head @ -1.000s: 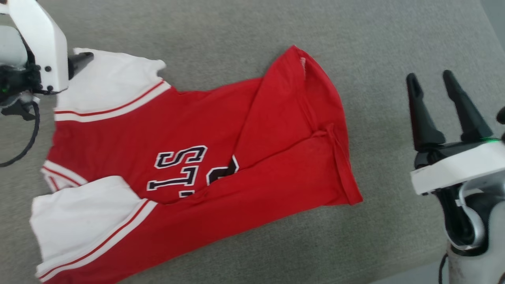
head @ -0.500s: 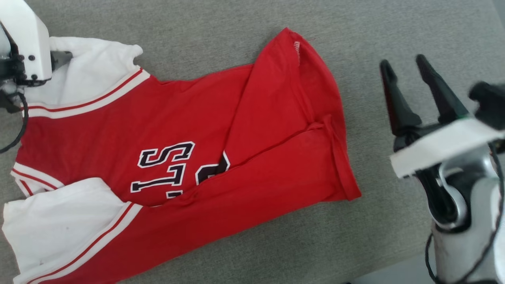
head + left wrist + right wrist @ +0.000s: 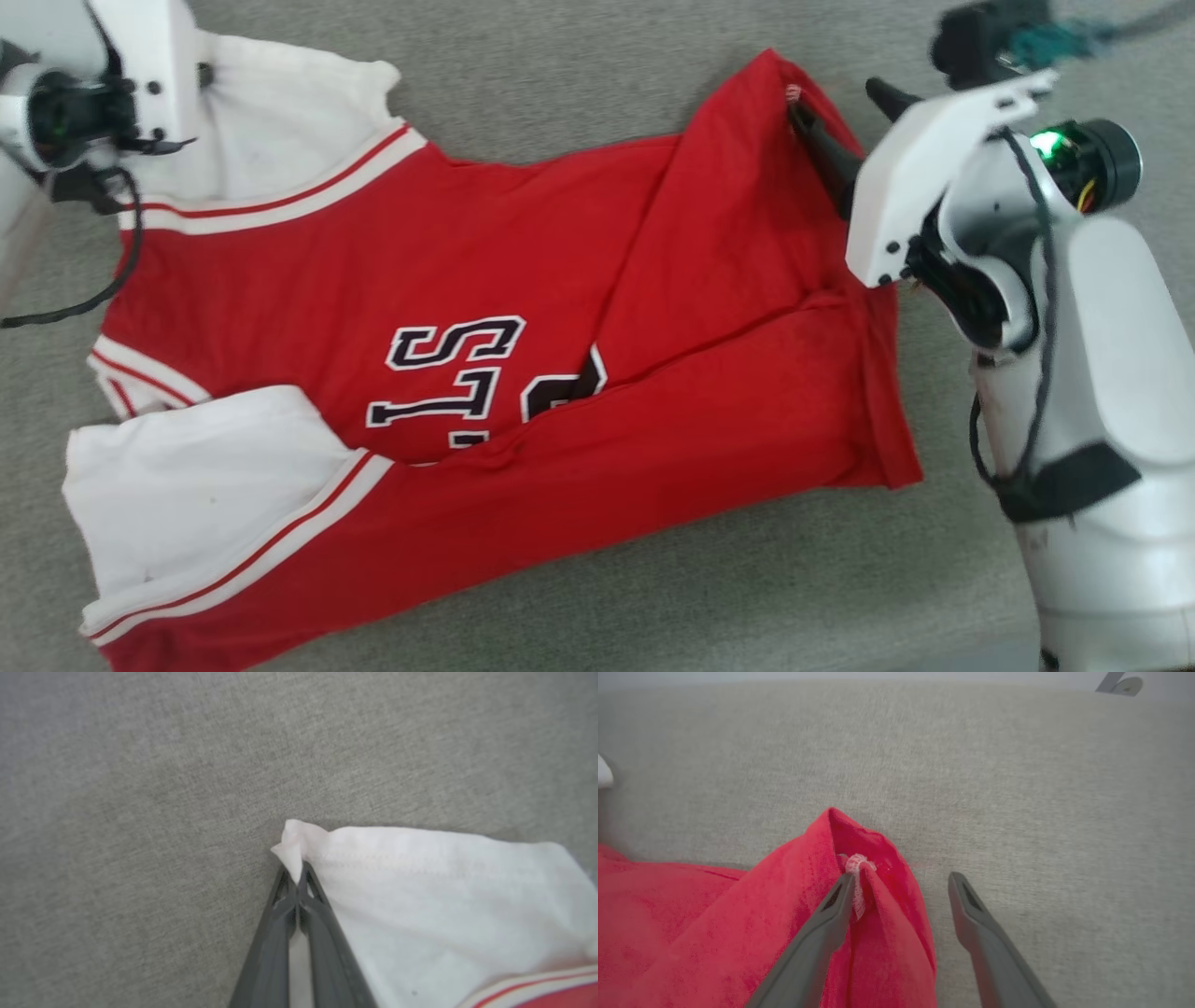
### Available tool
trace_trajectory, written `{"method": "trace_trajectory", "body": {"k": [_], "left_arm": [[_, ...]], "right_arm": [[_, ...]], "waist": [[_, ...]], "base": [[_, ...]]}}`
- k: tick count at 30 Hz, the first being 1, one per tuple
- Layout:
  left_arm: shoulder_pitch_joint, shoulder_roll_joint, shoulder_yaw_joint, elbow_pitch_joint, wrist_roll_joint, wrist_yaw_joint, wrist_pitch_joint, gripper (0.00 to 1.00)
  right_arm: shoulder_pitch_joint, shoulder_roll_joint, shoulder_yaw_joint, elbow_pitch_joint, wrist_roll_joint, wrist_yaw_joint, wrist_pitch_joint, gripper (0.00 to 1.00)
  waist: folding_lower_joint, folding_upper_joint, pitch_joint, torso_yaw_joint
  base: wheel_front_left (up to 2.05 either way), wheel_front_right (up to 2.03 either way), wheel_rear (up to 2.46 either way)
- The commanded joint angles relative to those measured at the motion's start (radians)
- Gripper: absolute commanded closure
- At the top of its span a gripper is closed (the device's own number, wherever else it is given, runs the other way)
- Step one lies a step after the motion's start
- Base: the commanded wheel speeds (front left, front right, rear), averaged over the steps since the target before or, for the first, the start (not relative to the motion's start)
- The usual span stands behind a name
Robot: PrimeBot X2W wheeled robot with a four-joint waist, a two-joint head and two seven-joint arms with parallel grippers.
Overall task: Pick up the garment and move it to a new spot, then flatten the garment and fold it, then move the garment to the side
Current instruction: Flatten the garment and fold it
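The garment (image 3: 327, 280), a red T-shirt with white sleeves and dark lettering, lies spread and creased on the grey fabric surface (image 3: 579, 75). In the left wrist view my left gripper (image 3: 295, 876) is shut on the corner of the far white sleeve (image 3: 420, 882); in the head view its white wrist housing (image 3: 149, 65) covers the fingers. My right gripper (image 3: 901, 880) stands open at the far hem corner (image 3: 878, 844). One of its fingers rests on the red cloth by a pale frayed spot (image 3: 856, 864), the other over bare surface. In the head view the right gripper (image 3: 834, 96) is at that corner.
My right arm's pale forearm (image 3: 1092, 373) takes up the right side of the head view. The grey surface stretches beyond the shirt's far edge (image 3: 1017, 765). A small grey object (image 3: 1120, 683) sits past the surface's far border in the right wrist view.
The head camera has shifted. My right gripper has swung from the bare surface beside the shirt down and over to its far hem corner. The left gripper stays at the white sleeve.
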Motion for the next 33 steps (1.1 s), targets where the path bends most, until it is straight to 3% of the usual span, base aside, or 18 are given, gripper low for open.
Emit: {"method": "trace_trajectory", "body": {"k": [1,8,10,21,33], "left_arm": [[0.043,-0.021,-0.025,0.017,0.002,-0.006,0.006,1.00],[0.031,-0.065,-0.022,0.056,0.000,-0.031,-0.016,1.00],[0.029,-0.073,-0.021,0.065,0.002,-0.039,-0.030,1.00],[-0.004,-0.094,0.010,0.083,-0.019,-0.076,-0.093,1.00],[0.035,-0.070,0.008,-0.018,-0.034,-0.107,-0.105,1.00]], "right_arm": [[-0.026,-0.007,0.009,0.028,-0.008,0.000,0.025,0.00],[-0.099,-0.006,0.087,0.225,0.034,0.000,0.235,0.00],[-0.108,-0.024,0.099,0.257,0.043,0.000,0.271,1.00],[-0.126,-0.102,0.067,0.235,0.072,0.000,0.179,1.00],[0.013,-0.206,0.052,0.117,0.103,0.000,0.083,1.00]], "waist": [[0.0000,-0.0001,0.001,0.014],[0.0000,-0.0001,-0.002,0.047],[0.0000,-0.0001,-0.007,0.057],[0.0000,-0.0001,-0.084,0.125],[0.0000,-0.0001,-0.200,0.204]], "base": [[0.00,0.00,0.00],[0.00,0.00,0.00],[0.00,0.00,0.00],[0.00,0.00,0.00],[0.00,0.00,0.00]]}}
